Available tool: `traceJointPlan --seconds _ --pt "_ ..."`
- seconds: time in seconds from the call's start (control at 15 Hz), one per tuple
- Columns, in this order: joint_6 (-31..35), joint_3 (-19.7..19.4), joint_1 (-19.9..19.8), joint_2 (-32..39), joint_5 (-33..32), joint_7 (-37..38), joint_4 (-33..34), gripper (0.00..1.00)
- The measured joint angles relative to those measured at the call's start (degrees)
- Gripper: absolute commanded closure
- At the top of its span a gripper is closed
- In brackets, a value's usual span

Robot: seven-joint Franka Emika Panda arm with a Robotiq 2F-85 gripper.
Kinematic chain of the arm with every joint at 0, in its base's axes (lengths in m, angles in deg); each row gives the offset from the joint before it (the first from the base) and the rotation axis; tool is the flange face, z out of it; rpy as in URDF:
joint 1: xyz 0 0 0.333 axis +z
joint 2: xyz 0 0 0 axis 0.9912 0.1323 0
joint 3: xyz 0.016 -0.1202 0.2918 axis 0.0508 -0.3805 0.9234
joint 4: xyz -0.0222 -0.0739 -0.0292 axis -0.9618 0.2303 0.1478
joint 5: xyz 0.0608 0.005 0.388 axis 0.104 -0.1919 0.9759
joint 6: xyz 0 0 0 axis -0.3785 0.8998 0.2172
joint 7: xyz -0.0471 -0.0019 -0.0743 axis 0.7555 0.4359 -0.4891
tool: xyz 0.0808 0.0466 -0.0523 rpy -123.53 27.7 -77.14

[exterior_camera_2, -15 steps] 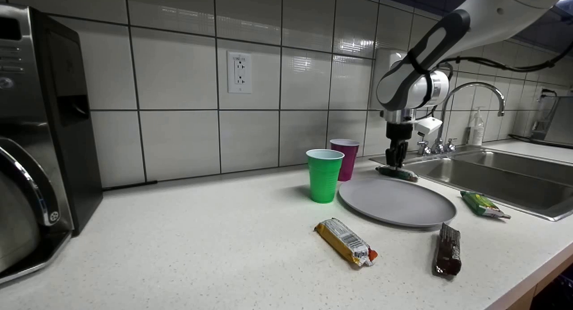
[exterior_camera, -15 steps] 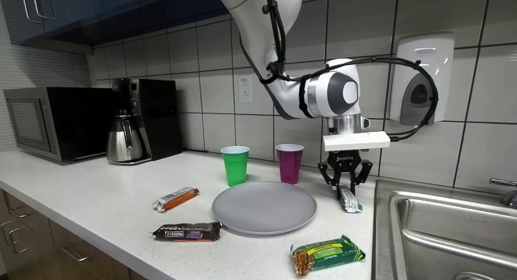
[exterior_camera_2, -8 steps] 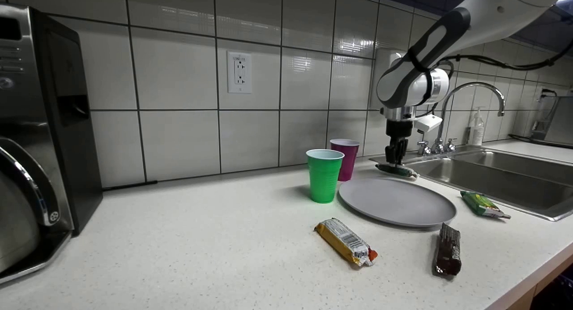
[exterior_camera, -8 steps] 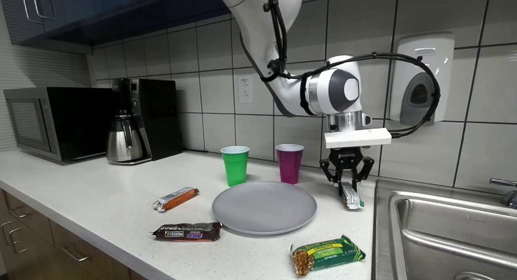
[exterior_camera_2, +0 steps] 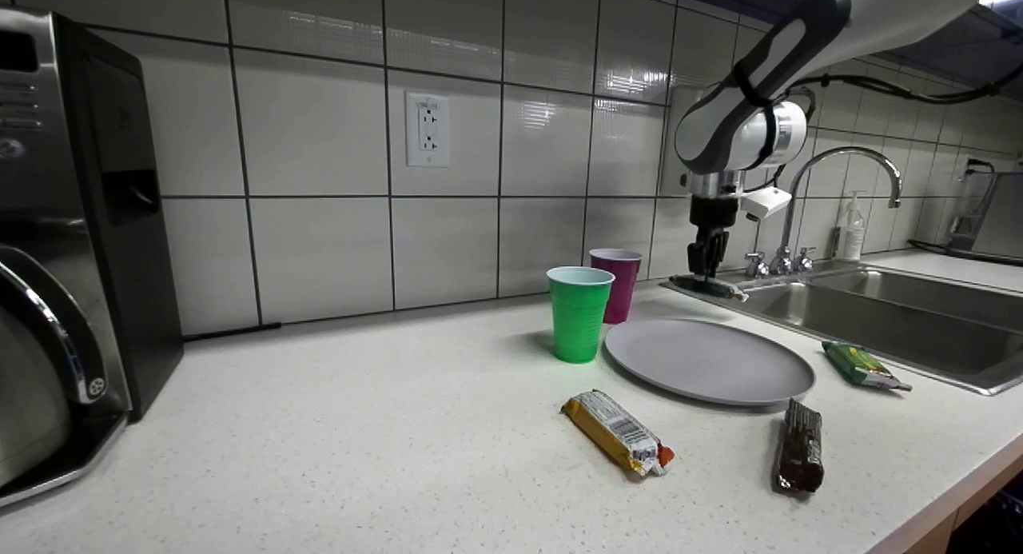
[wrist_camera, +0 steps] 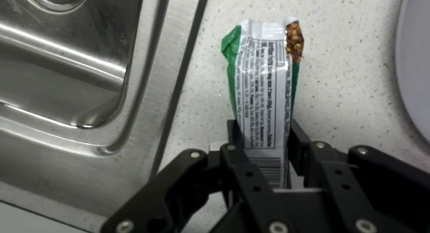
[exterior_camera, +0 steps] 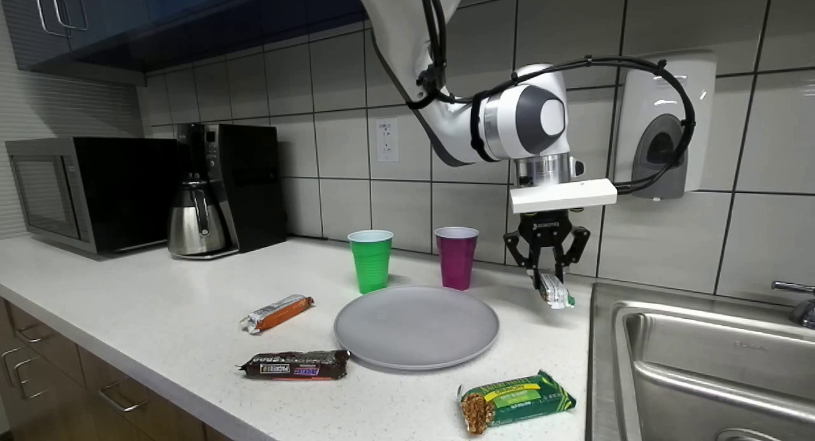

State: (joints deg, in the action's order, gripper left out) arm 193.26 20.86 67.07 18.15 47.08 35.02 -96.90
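My gripper (exterior_camera: 548, 282) is shut on a green and silver wrapped granola bar (exterior_camera: 556, 293), gripping it by its two long sides. The bar hangs above the white counter, between the grey plate (exterior_camera: 417, 326) and the sink. In the wrist view the bar (wrist_camera: 263, 81) shows its printed silver back, and its near end is partly hidden by the fingers (wrist_camera: 297, 145). A purple cup (exterior_camera: 456, 261) and a green cup (exterior_camera: 370, 263) stand behind the plate. A second green bar (exterior_camera: 517, 399), a dark brown bar (exterior_camera: 296, 366) and an orange-wrapped bar (exterior_camera: 278, 314) lie around the plate.
The steel sink rim (exterior_camera: 602, 352) is close beside the gripper. A tiled wall (exterior_camera: 471, 202) and a soap dispenser (exterior_camera: 668, 123) are behind the arm. A faucet (exterior_camera_2: 847, 153) rises at the sink. A coffee maker (exterior_camera: 251, 186) and microwave (exterior_camera: 127, 193) stand farther along.
My gripper has risen with the granola bar held in it, and the bar has come up off the counter. The plate, cups and other bars have not moved.
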Motion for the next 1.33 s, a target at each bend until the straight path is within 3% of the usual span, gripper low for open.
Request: traceJointPlan --seconds 0.73,1.33 --pt "2.0 1.1 3.5 -9.0 0.0 0.7 -12.6 0.88" --pt "7.4 1.2 8.8 -9.6 -1.6 4.3 -19.2 0.88"
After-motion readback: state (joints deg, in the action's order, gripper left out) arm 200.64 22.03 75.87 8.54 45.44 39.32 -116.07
